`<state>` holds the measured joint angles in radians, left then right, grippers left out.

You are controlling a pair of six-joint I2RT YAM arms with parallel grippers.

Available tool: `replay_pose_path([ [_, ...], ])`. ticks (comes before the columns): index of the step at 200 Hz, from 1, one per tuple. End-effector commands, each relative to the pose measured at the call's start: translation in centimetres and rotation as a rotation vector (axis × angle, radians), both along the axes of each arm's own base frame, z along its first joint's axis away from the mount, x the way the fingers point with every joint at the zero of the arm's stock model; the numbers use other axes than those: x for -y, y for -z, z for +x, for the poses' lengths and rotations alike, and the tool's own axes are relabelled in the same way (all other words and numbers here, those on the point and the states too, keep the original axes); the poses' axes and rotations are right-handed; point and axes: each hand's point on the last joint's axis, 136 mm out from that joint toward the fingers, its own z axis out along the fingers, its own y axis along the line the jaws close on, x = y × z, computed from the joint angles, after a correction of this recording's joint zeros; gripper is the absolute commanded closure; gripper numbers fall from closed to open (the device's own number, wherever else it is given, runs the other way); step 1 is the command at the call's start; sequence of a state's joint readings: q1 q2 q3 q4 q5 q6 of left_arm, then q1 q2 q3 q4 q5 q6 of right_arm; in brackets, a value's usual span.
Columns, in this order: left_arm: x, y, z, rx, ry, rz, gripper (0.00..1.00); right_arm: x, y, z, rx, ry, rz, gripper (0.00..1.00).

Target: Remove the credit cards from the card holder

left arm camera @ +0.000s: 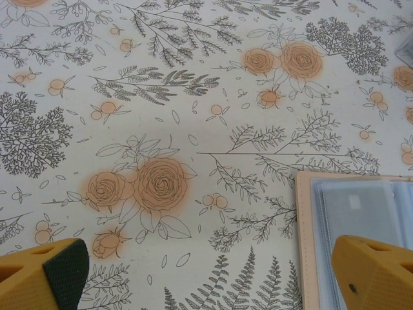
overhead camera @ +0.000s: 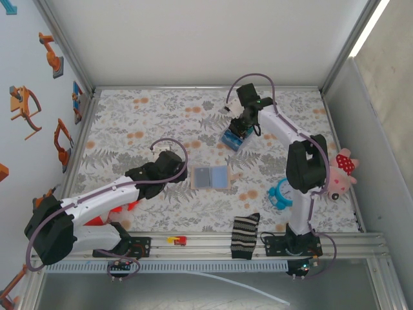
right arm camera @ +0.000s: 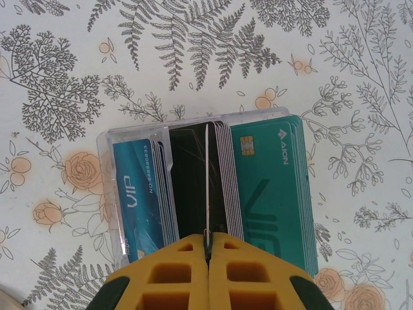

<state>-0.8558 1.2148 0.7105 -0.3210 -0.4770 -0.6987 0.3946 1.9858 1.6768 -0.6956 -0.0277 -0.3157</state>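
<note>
The card holder [overhead camera: 210, 176] lies open and flat mid-table, tan rim around two light blue panels; its left panel [left arm camera: 361, 210] has a clear pocket. My left gripper [left arm camera: 208, 253] hovers open just left of the holder [overhead camera: 175, 169], its right finger [left arm camera: 374, 271] over the holder's edge and nothing between the fingers. Further back, my right gripper [right arm camera: 207, 240] is shut on a single credit card [right arm camera: 206, 181], seen edge-on and upright. That card stands in a clear plastic box [right arm camera: 110, 194] between a blue card stack [right arm camera: 139, 194] and a teal stack [right arm camera: 274, 187]. In the top view this gripper [overhead camera: 237, 129] is over the box [overhead camera: 233, 139].
A blue alarm clock [overhead camera: 282, 192] and a pink plush toy [overhead camera: 341, 173] sit by the right arm. A striped sock [overhead camera: 245, 236] hangs over the near edge. A small red and yellow piece [overhead camera: 177, 240] lies on the front rail. White walls enclose the floral table.
</note>
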Motion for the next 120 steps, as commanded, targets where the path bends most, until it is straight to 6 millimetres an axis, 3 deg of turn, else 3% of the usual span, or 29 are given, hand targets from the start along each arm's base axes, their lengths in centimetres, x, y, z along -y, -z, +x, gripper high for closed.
replay_pose_path([
  [1,-0.1,-0.2,0.0,0.004,-0.012,-0.022,0.03,0.3,1.2,0.1,-0.037,-0.010,-0.009,1.00],
  [98,-0.1,-0.1,0.2,0.001,-0.013,-0.024,0.03,0.9,3.2,-0.2,-0.101,0.000,-0.004,1.00],
  [120,-0.1,-0.2,0.2,0.002,-0.013,-0.025,0.03,1.1,3.2,-0.2,-0.102,0.005,-0.009,0.91],
])
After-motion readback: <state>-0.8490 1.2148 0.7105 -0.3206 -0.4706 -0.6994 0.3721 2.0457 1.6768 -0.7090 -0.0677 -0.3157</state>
